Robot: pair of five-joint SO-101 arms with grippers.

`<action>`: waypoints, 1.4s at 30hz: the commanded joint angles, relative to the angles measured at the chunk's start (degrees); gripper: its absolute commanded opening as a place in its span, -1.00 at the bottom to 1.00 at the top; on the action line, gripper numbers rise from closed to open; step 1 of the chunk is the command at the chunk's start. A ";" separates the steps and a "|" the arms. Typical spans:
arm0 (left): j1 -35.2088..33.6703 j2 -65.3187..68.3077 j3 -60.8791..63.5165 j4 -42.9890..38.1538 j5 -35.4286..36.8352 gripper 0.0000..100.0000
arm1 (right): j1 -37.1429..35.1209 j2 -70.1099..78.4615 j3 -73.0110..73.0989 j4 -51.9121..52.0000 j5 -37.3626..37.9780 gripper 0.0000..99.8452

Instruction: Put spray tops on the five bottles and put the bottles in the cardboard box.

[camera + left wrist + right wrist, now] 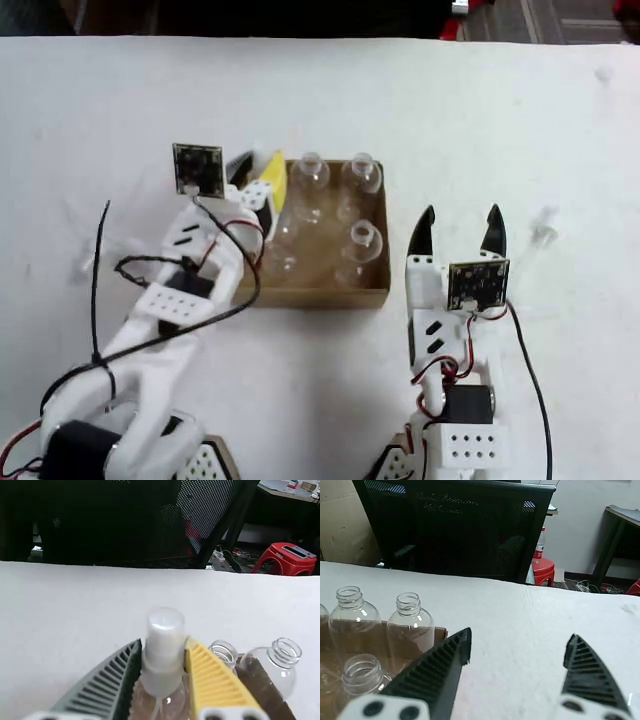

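Bottle placement turns on one relation: the capped bottle (161, 682) stands upright, its long axis vertical, clenched between the ribbed grey and yellow fingers of the left hand (163, 645), which grip it by the white spray top (164, 625) itself. In the high view this hand sits at the 10 o'clock corner of the cardboard box (318, 297). Whether the bottle is already inside the wall or just outside it I cannot tell.

At least 3 open-necked bottles (362, 178) stand upright in the box, 2 along the 12 o'clock wall and 1 near 3 o'clock, all without tops. By my reading, the coming move is to let go, leaving the bottle in the box's 10 o'clock corner, and draw the hand away.

The right hand (460, 218) rests at 3 o'clock of the box, its black fingers spread wide and gripping nothing. The left hand is plainly the nearer one.

The bottles are clear, smooth, round-shouldered plastic with threaded necks, likely light and easy to tip. The box is plain brown board with low walls. The tabletop (500, 120) is matte white.
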 commanded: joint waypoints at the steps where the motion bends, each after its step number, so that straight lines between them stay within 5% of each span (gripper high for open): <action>1: -0.75 0.92 -2.81 -2.64 0.18 -0.74 | -0.31 0.13 0.53 -1.36 0.70 -0.46; 7: -2.07 -0.04 -3.08 1.49 0.79 -0.50 | -0.31 0.04 0.53 -1.36 0.70 -0.46; 21: -4.26 -23.52 -3.78 18.37 5.54 -0.50 | -0.31 0.04 0.53 -1.36 0.70 -0.46; 28: -18.86 -31.16 -16.35 49.49 5.10 -0.50 | -0.31 0.13 0.53 -1.36 0.70 -0.46; 34: -30.90 -31.16 -26.55 69.80 -10.99 -0.50 | -0.40 0.13 0.53 -1.01 0.70 -0.46; 42: -42.15 -31.08 -27.08 78.68 -26.37 -0.50 | -0.40 0.13 0.53 -0.92 0.70 -0.46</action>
